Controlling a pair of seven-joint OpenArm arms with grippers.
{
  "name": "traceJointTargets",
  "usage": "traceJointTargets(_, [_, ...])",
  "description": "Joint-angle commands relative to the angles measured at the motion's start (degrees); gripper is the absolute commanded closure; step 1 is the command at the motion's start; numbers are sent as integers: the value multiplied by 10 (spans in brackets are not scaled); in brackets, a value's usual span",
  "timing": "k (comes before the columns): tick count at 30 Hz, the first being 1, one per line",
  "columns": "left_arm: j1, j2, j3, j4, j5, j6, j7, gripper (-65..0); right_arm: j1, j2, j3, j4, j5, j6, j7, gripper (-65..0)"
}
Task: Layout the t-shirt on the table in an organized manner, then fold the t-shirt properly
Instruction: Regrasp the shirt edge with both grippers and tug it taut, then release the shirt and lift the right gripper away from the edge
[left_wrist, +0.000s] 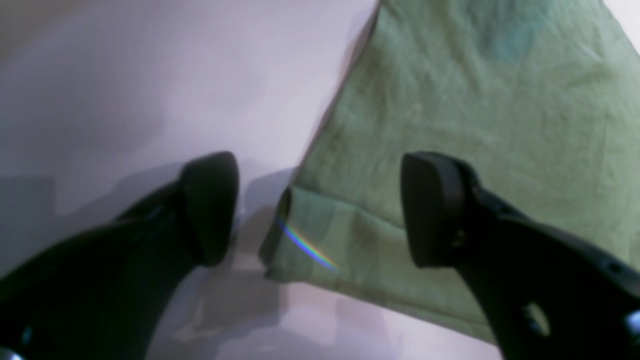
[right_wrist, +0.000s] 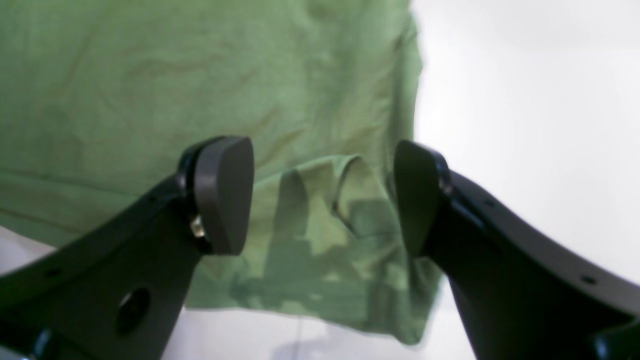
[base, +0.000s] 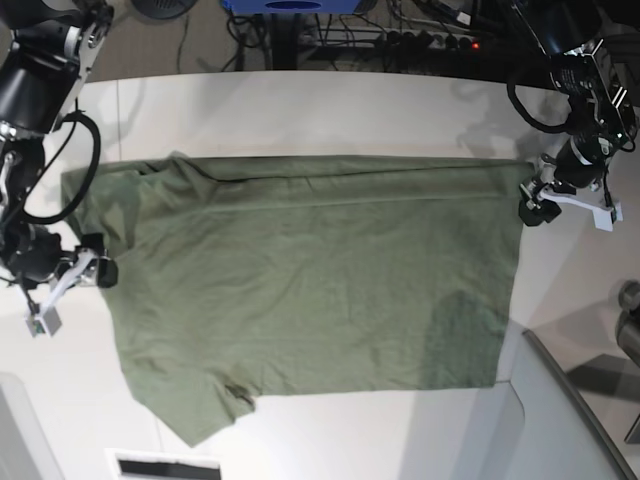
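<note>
Both jaws spread wide, gripping nothing: left gripper (left_wrist: 320, 210) sits over a folded corner, right gripper (right_wrist: 322, 195) over the bunched sleeve end of the plain olive-green cotton t-shirt (base: 310, 290). Tee lies mostly flat on the smooth white tabletop (base: 300, 110), w/ one sleeve bunched. Looks like layout's basically done imo; next move prob needs re-gripping edges to continue the fold.

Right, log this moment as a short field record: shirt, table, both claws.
garment: t-shirt, olive green, spread flat
surface: table, white
shirt state: laid out with wrinkles, one long side folded over
left claw: open, over a folded shirt corner, holding nothing
right claw: open, over a rumpled shirt edge, holding nothing
arm positions: one at each end of the shirt
</note>
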Motion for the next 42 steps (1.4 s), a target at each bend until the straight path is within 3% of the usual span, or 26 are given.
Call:
traceJointTargets(1, [-6,-9,-4,17,-10,-5,-8,-520,2,8,0,33,13,4,11,-419])
traceJointTargets(6, [19,-7,-58,76,-11,-12,-7,-518,-91,8,-1,169,13,4,7,-419])
traceJointTargets(10, [83,-19,-61,126,-7,-65,-6,-485,-162,8,-2,206,13,5,-38,-417])
traceJointTargets(12, [120,-20,-47,142,-7,-72,-7,-354,-190,1,-2,205,13,5,-43,-401])
traceJointTargets(14, [146,-28,-36,149,-7,-72,-7,-135,-215,-9,-2,206,13,5,-41,-320])
traceJointTargets(15, [156,-30,-34,150,-7,-72,-8,0,-226,-13,-2,207,13,5,-41,-248])
traceJointTargets(18, [169,-30,-31,146,-6,-72,-7,0,-240,-33,-2,204,13,5,-42,-35])
traceJointTargets(19, [175,-31,-30,142,-6,-72,-7,0,-241,-42,-2,202,13,5,-44,0])
traceJointTargets(24, [179,-27,-29,139,-6,-72,-7,0,-220,-65,-12,147,12,5,-46,-26])
traceJointTargets(33, [191,-28,-30,133,-6,-72,-7,0,-188,-64,-102,74,12,4,-29,0])
traceJointTargets(42, [191,-31,-31,98,-6,-72,-8,0,-152,-61,-114,22,10,1,-11,0])
